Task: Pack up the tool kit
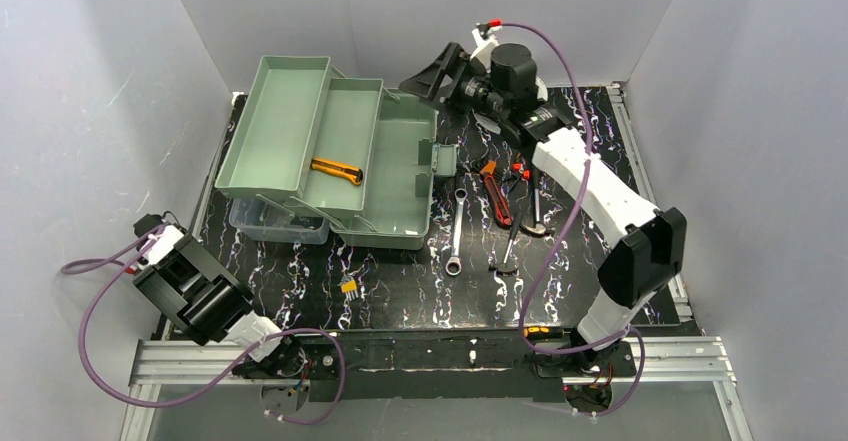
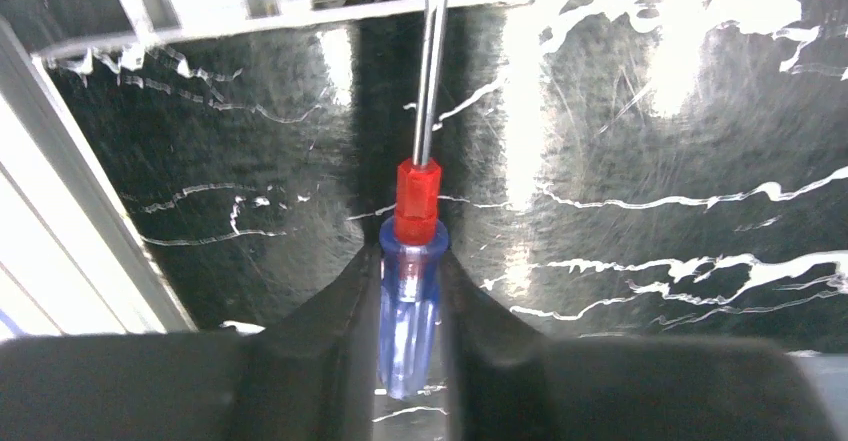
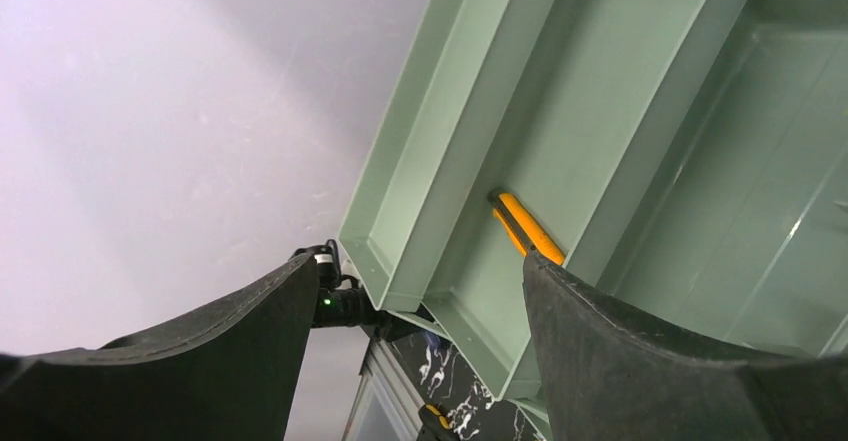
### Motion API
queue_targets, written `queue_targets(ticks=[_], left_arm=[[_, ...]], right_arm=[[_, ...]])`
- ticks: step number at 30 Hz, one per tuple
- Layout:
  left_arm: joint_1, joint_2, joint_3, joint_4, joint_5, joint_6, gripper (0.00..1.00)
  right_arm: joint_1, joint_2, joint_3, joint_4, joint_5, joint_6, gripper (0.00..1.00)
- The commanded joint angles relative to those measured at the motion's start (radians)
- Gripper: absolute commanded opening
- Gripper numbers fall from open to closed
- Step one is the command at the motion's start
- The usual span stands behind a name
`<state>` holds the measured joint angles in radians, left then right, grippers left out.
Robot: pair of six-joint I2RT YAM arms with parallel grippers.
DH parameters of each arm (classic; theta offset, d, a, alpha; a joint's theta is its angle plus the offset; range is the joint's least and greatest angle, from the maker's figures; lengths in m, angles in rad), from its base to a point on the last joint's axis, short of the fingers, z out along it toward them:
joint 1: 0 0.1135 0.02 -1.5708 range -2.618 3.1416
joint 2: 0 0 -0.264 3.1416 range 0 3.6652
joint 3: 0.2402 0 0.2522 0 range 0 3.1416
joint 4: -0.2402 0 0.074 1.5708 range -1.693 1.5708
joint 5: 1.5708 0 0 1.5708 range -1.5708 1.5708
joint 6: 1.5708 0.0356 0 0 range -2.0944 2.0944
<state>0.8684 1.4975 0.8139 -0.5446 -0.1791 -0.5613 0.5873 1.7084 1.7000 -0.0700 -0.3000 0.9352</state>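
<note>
The green toolbox stands open at the back left, its tiered trays spread out. A yellow utility knife lies in the middle tray and also shows in the right wrist view. My left gripper is shut on the blue handle of a screwdriver with a red collar, its shaft pointing at the table's rail. In the top view this gripper is low at the near left and the screwdriver is hidden. My right gripper is open and empty above the box's back right.
On the black mat right of the box lie a wrench, red pliers, a hammer and another thin tool. A small yellow part lies near the front. A clear plastic box sits under the trays.
</note>
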Motion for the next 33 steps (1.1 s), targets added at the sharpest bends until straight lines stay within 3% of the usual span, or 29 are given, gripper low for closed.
queue_targets(ticks=[1, 6, 14, 19, 23, 27, 33], left_arm=[[0.005, 0.069, 0.009, -0.065, -0.044, -0.008, 0.00], [-0.018, -0.052, -0.010, -0.097, 0.025, -0.047, 0.00], [-0.103, -0.438, 0.039, -0.275, 0.059, -0.161, 0.00], [-0.161, -0.669, 0.107, -0.334, 0.039, -0.154, 0.00], [-0.180, -0.839, 0.182, -0.294, 0.191, -0.048, 0.00], [-0.235, -0.885, 0.317, -0.290, 0.287, 0.003, 0.00], [-0.267, -0.740, 0.505, -0.289, 0.554, 0.002, 0.00]], right_arm=[[-0.030, -0.089, -0.059, 0.123, -0.010, 0.018, 0.81], [-0.046, -0.085, -0.071, 0.129, -0.020, 0.026, 0.81], [-0.045, -0.039, -0.051, 0.123, -0.037, 0.037, 0.78], [-0.044, -0.022, -0.039, 0.111, -0.048, 0.022, 0.77], [-0.044, -0.015, -0.024, 0.075, -0.041, -0.014, 0.76], [-0.044, -0.016, -0.022, 0.041, -0.026, -0.047, 0.76], [-0.047, -0.026, -0.051, 0.020, 0.015, -0.086, 0.76]])
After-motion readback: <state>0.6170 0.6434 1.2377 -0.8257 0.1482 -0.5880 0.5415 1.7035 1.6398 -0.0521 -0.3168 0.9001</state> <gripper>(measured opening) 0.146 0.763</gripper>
